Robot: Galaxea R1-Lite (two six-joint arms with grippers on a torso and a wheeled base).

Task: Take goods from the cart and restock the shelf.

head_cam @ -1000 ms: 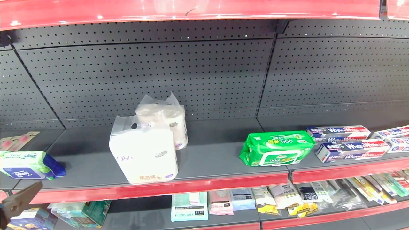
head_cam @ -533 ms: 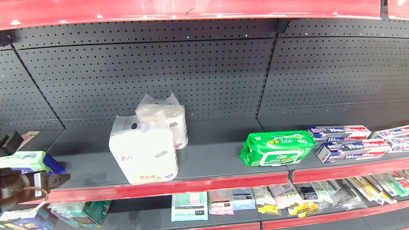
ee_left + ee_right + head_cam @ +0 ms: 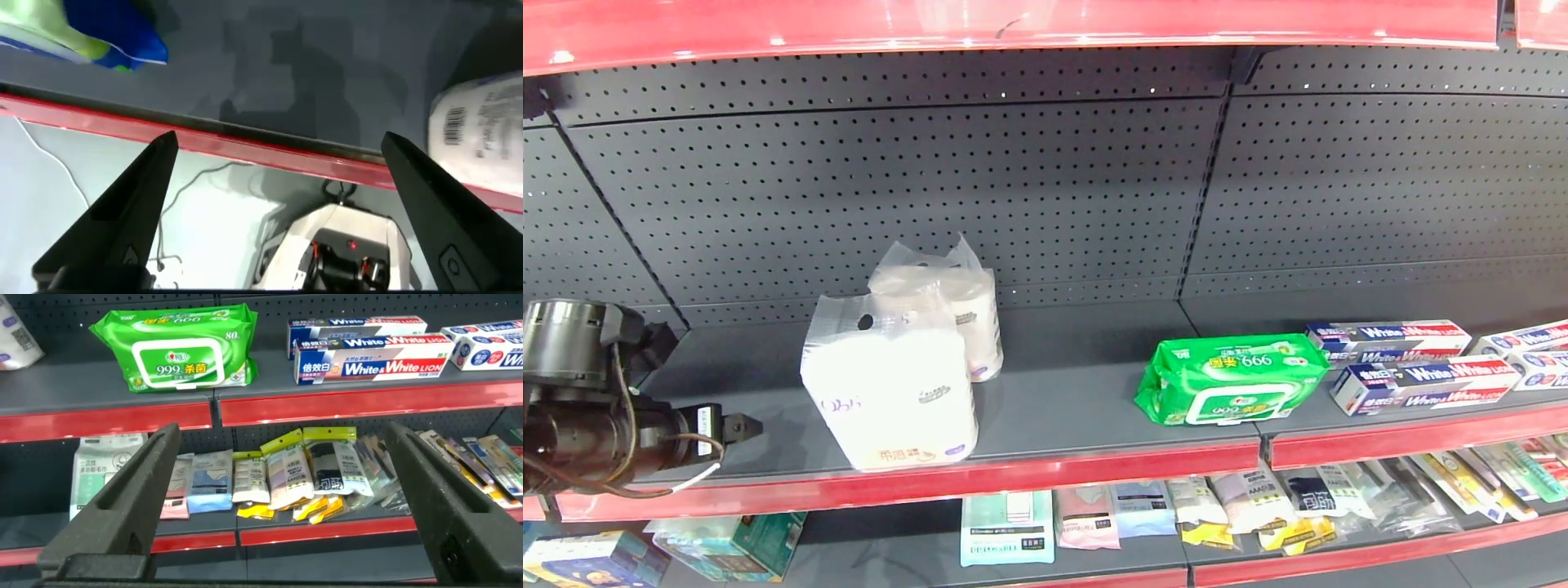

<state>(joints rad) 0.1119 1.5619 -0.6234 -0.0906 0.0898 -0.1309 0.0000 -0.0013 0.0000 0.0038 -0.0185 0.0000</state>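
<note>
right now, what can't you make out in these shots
Head view: rear toilet roll pack partly hidden by the front pack.
Head view: rightmost toothpaste boxes cut off by the picture edge.
Left wrist view: blue-green pack cut off by the edge, blurred.

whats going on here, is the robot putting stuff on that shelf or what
A two-armed robot is at a store shelf that it is meant to restock. Its left gripper is open and empty, at the shelf's front edge, to the left of a white toilet paper pack. The right gripper is open and empty too, facing the green wipes pack and the toothpaste boxes. Neither gripper holds any goods at this moment.
</note>
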